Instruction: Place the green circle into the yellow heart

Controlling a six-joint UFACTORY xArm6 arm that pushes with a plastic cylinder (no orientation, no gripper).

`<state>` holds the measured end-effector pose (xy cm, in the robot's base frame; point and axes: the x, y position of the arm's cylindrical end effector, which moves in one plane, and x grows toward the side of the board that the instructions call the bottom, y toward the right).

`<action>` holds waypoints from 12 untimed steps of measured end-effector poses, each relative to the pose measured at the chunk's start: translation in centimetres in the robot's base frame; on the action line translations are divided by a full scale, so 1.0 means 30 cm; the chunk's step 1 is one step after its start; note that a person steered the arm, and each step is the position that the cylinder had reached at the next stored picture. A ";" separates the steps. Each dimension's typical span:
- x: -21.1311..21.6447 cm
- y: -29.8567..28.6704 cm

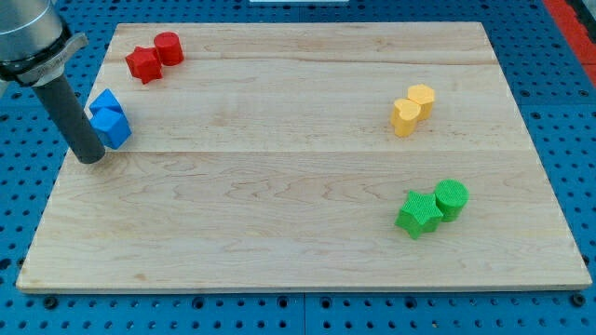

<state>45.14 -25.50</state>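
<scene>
Nothing done yet: my tip point(90, 158), a bare rod gripping nothing, sits at nine o'clock; the green circle point(452, 198) lies untouched at six o'clock of the yellow heart point(405, 117).

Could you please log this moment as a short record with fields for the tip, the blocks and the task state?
tip: my tip at the board's left edge, just left of the blue blocks
green circle: lower right, touching the green star
yellow heart: right side, against the yellow hexagon
red blocks: top left, paired
surface: wooden board
task state: circle and heart apart, not yet joined
</scene>
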 end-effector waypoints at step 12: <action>0.036 1.342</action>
<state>46.24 14.75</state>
